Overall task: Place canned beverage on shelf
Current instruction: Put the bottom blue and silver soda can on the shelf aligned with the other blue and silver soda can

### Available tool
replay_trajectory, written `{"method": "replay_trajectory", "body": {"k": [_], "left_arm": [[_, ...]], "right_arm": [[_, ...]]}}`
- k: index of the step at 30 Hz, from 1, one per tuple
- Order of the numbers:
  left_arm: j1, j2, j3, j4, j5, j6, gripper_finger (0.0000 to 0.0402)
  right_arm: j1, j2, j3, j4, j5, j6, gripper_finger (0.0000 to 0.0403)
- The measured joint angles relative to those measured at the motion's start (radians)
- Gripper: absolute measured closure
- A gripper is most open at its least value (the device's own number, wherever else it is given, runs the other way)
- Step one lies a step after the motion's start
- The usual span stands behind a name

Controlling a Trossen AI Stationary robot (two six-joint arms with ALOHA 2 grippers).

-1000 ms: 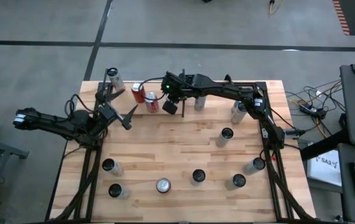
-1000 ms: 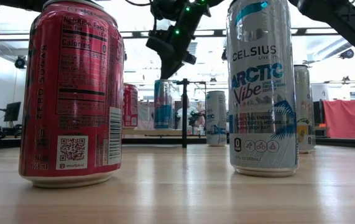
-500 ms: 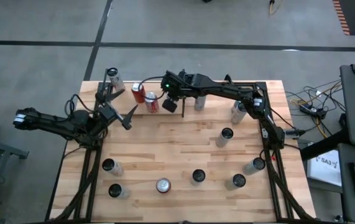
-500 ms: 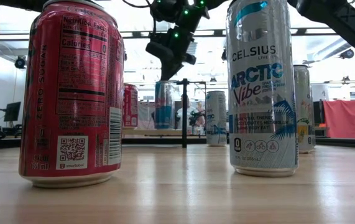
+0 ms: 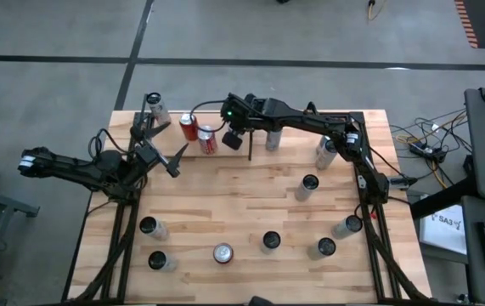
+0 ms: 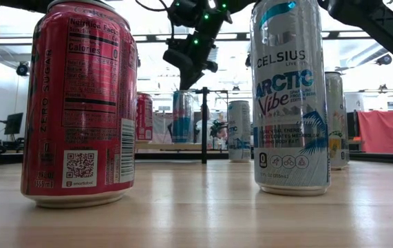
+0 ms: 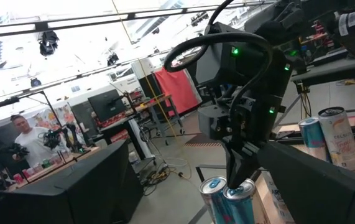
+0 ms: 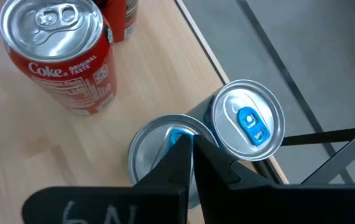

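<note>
Right gripper [image 8: 191,155]: hanging over the far edge of the table, fingers pressed together and holding nothing, tip just above two blue-tabbed cans.
Blue-tabbed cans [image 8: 247,129]: standing upright, touching each other, beside the Coke can [image 8: 60,59].
Shelf [image 6: 165,146]: sitting at the table's far side, carrying the cans.
Left gripper [image 5: 159,140]: waiting at the table's left side, fingers spread wide, gripping nothing.
Celsius can [image 6: 290,96]: standing near the low camera beside a red zero-sugar can [image 6: 79,103].
</note>
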Motion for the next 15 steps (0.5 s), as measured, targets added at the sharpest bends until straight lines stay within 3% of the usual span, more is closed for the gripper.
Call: {"method": "replay_trajectory", "body": {"k": [15], "left_arm": [[0.000,0.000,0.000,0.000,0.000,0.000,0.0041]], "right_arm": [[-0.018,-0.001,0.000,0.032,0.000,-0.034,0.0394]]}}
